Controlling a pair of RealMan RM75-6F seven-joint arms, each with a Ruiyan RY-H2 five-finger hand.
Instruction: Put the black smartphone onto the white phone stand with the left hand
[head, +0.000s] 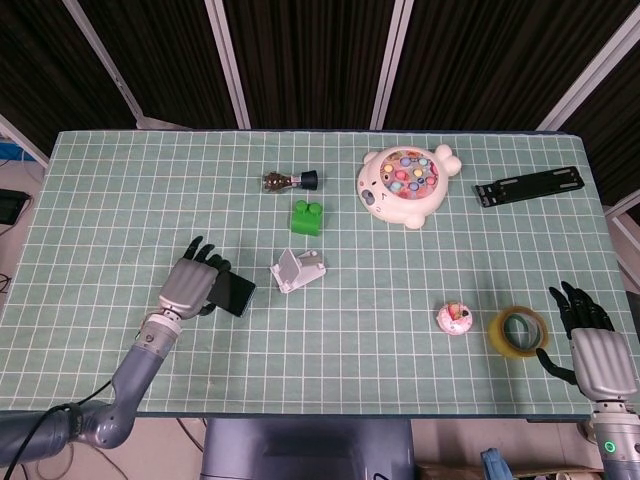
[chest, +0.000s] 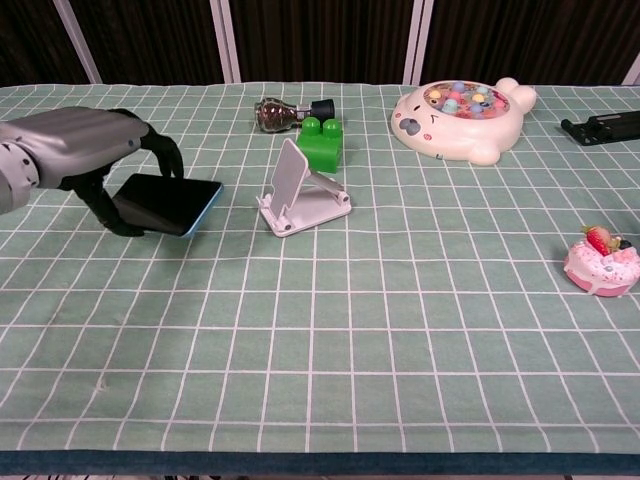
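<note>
At the left of the frame, a little below centre in the head view, the left hand grips the black smartphone by one end, its fingers on the far edge and its thumb on the near edge; in the chest view the phone sits roughly level and seems lifted off the green checked tablecloth, its free end pointing toward the centre. Just to the right of it, near but apart, the white phone stand sits on the cloth with its backrest tilted up and nothing resting on it. Above the stand lies a green toy block, and above that a small bulb-shaped item with a black cap on its side. Further right, in the upper middle, is a cream animal-shaped fishing toy with coloured pieces in its round top, and toward the upper right edge a black flat bracket. Lower right holds a pink doughnut toy, beside it a roll of yellowish tape, and at the bottom right corner the right hand, holding nothing, fingers spread.
</note>
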